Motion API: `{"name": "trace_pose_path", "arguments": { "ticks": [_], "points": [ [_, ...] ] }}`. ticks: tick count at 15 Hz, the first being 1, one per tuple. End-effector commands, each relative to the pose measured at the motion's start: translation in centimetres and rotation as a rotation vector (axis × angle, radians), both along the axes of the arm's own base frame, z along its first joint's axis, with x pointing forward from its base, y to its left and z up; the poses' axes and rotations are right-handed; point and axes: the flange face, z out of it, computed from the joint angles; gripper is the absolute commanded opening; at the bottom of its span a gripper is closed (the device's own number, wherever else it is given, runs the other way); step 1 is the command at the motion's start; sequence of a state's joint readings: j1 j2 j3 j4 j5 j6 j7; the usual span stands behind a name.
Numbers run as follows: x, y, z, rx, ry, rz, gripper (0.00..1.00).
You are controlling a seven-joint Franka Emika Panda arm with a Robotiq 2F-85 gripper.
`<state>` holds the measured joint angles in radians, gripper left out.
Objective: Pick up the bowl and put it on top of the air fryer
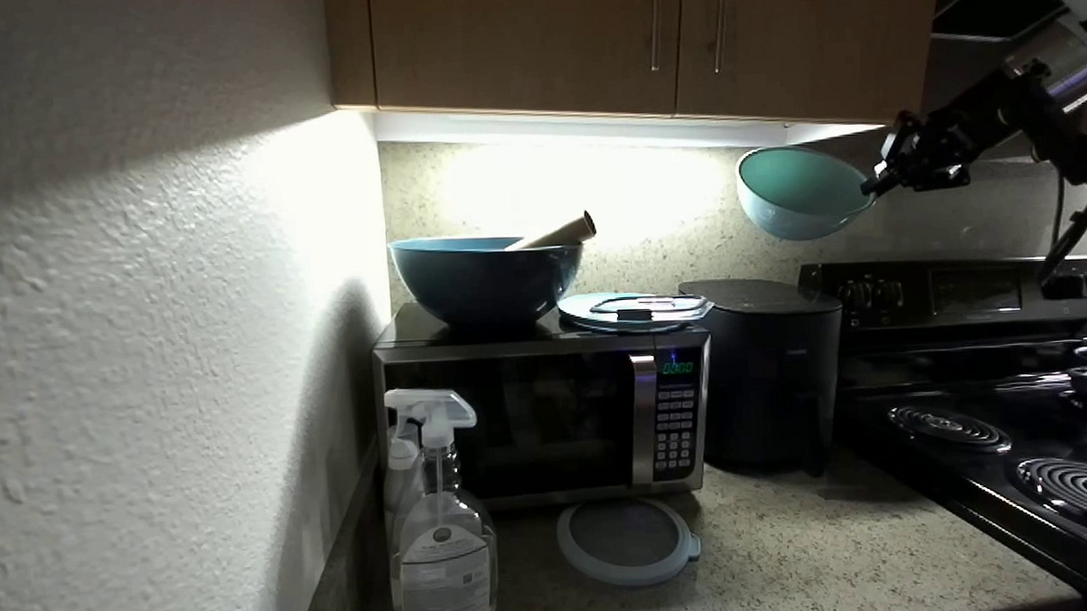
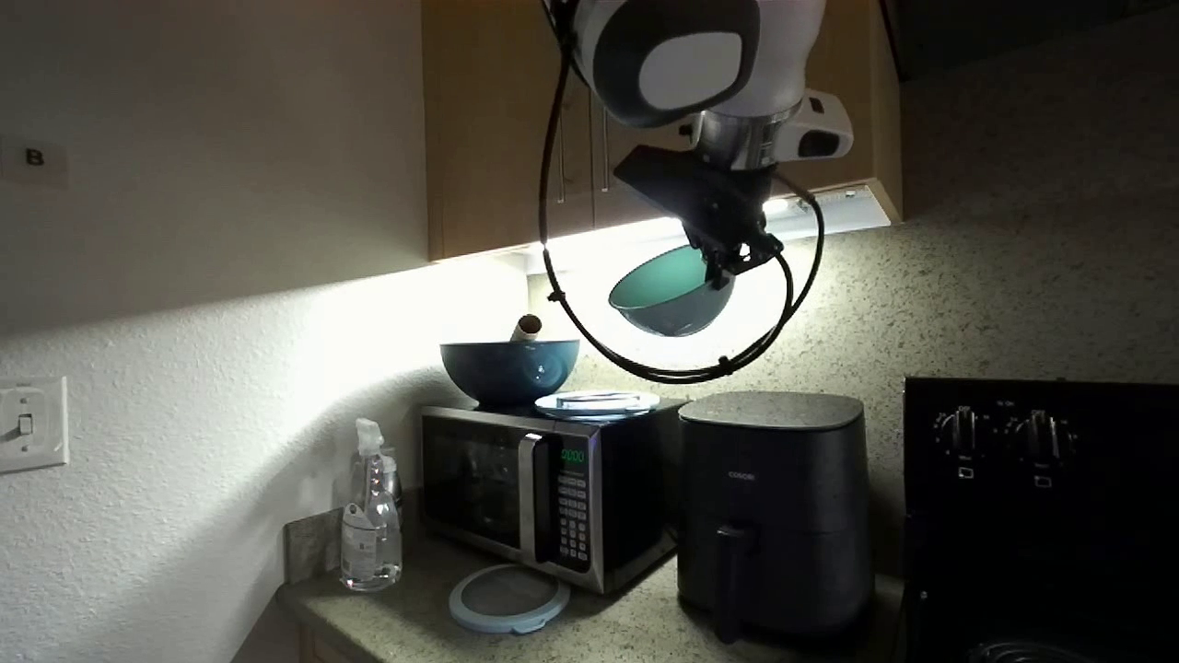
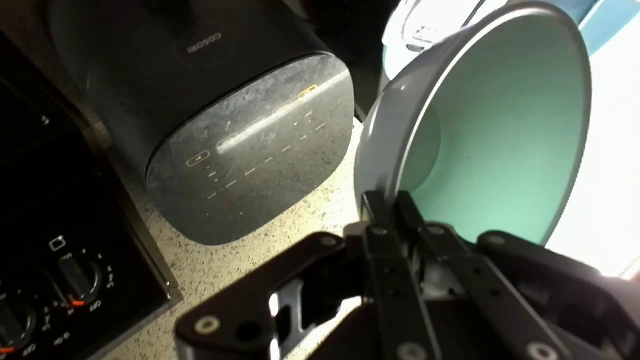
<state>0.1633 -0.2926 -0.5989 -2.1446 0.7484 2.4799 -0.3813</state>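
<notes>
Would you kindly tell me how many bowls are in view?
2: the turquoise bowl, held by its rim in the gripper, and the dark blue bowl on the microwave. More could be hidden inside the closed cabinet.

Reaches up from the bottom edge of the wrist view with a black gripper (image 3: 390, 200), holding slim fingers (image 3: 378, 212) side by side, pinched in close with only a thin gap between them. Slants in from the upper right of an exterior view by way of a silvery wrist (image 1: 1061, 63), aiming the gripper down and to the left. Hangs from the top edge in an exterior view on a white and dark grey arm (image 2: 691, 72), narrowing through the wrist to downward-pointing fingers.
</notes>
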Motion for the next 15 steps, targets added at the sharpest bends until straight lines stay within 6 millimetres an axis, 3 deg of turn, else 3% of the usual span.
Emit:
{"name": "trace_pose_path", "arguments": {
  "ticks": [1, 5, 7, 8, 11, 13, 15],
  "points": [
    [2.1, -0.2, -0.4, 0.159, 0.042, 0.0, 0.02],
    [3.5, -1.3, -1.7, 0.27, 0.092, -0.038, 0.02],
    [3.7, -2.2, -1.9, 0.202, 0.079, -0.139, 0.02],
    [3.1, -1.7, -2.2, 0.209, 0.092, -0.068, 0.08],
    [3.6, -2.1, -2.7, 0.187, 0.089, -0.113, 0.08],
    [3.8, -2.1, -3.1, 0.209, 0.113, -0.111, 0.02],
    [4.2, -3.1, -3.8, 0.253, 0.141, -0.125, 0.02]
  ]
}}
